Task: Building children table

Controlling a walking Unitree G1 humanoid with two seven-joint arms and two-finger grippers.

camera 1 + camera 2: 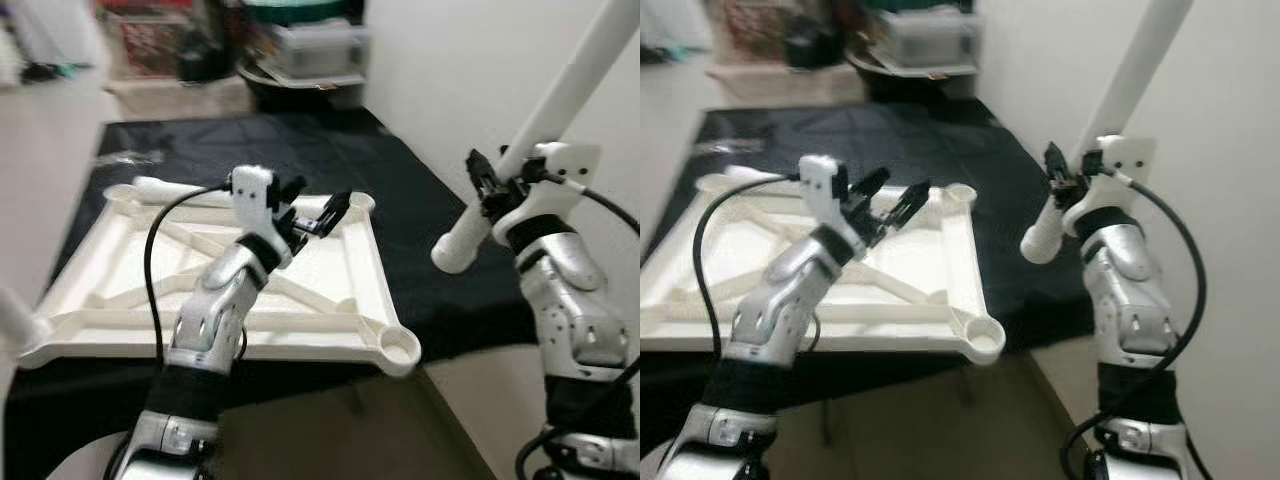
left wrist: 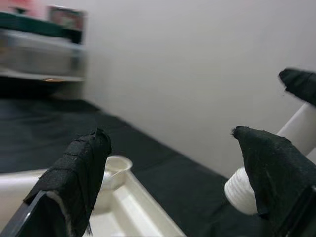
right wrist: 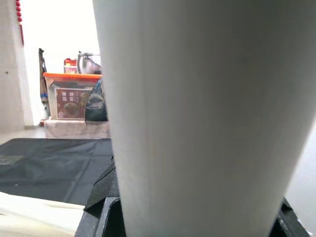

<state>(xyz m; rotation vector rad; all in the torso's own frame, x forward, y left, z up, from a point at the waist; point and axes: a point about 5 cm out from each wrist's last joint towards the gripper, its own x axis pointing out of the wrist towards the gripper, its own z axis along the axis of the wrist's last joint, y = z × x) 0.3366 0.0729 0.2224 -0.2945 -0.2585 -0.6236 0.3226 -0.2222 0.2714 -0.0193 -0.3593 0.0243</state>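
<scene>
White tabletop lying underside-up on black mat. Left gripper poised above tabletop's right part, fingers spread, empty. Right gripper, right of tabletop, clamped around white table leg, held tilted, threaded end lowest.

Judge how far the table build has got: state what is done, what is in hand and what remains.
Done: the white tabletop lies underside up on the black mat, a leg standing in its near left corner socket. In hand: the right gripper is shut on a white leg with a threaded end, beside the tabletop; the left gripper hovers open over it. Left: no leg stands in the other sockets yet.
</scene>
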